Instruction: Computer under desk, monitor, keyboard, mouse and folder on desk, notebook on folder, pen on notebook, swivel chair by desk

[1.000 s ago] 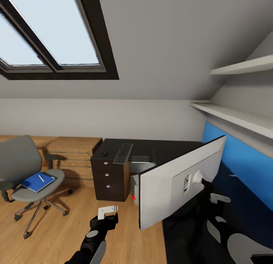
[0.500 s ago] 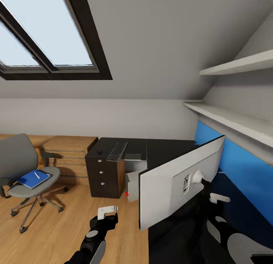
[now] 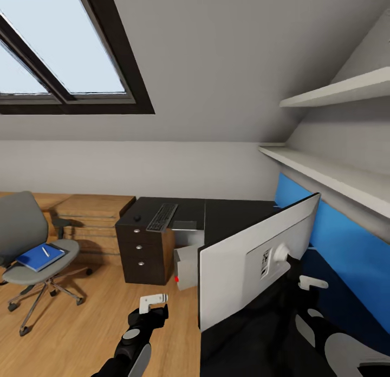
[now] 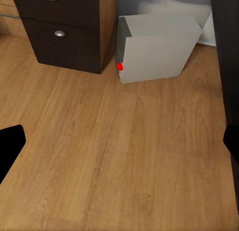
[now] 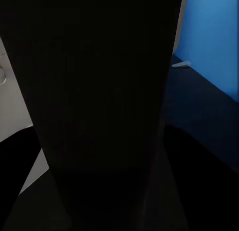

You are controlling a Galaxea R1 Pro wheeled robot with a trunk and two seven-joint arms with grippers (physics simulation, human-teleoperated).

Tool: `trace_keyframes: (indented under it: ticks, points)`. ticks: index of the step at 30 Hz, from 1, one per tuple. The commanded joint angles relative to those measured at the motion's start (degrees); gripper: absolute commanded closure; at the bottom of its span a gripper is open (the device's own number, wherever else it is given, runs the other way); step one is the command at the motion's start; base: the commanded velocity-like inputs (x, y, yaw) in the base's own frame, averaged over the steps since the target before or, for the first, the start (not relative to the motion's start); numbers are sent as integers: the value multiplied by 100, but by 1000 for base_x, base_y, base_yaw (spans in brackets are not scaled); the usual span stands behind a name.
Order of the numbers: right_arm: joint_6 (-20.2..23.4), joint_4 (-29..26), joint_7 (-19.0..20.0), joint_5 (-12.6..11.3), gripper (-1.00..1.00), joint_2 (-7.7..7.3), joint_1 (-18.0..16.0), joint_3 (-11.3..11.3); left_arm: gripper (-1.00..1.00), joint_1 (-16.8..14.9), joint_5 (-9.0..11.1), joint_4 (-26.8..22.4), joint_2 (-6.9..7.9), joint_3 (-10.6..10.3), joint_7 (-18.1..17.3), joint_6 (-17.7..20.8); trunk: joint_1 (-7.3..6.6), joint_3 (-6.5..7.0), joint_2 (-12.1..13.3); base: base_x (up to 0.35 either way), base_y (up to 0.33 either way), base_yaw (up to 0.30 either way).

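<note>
My right gripper (image 3: 292,266) is shut on the monitor (image 3: 244,268), which hangs tilted in the air with its pale back toward me, over the near end of the black desk (image 3: 238,214). The keyboard (image 3: 162,217), the mouse (image 3: 137,218) and a thin grey notebook (image 3: 185,225) lie on the desk's far part. Under the desk stands the computer (image 3: 187,266) (image 4: 159,52), beside the drawers (image 4: 59,37). At far left, the swivel chair (image 3: 24,241) carries the blue folder (image 3: 37,256) with the pen (image 3: 46,251) on it. My left gripper (image 3: 154,304) hangs open and empty over the floor.
A light wooden drawer chest (image 3: 92,214) stands between chair and desk. Two white shelves (image 3: 330,171) and a blue wall panel (image 3: 346,231) run along the right wall above the desk. A skylight (image 3: 54,52) sits in the sloped ceiling. Wooden floor (image 4: 124,156) lies below my left gripper.
The camera has swung to the right, so chair, chest and desk have slid left in the picture. Both arms and the held monitor keep their place in the view.
</note>
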Motion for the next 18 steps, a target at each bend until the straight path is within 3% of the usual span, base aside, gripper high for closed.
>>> trace_keyframes:
  ticks: [1,12,18]
  points:
    - [-45,19,-117,-161,100,-6,3,214,-100,-2,50,-9,3,-11,48,14,2,-5,-3,4,-81,0]
    - [-48,19,-117,-161,100,-14,3,208,-100,-2,53,-9,3,-11,48,15,2,-5,-3,1,-248,0]
    - [-43,19,-117,-161,100,-15,3,209,-100,-2,59,-9,3,-11,48,15,2,-5,-3,0,-72,0]
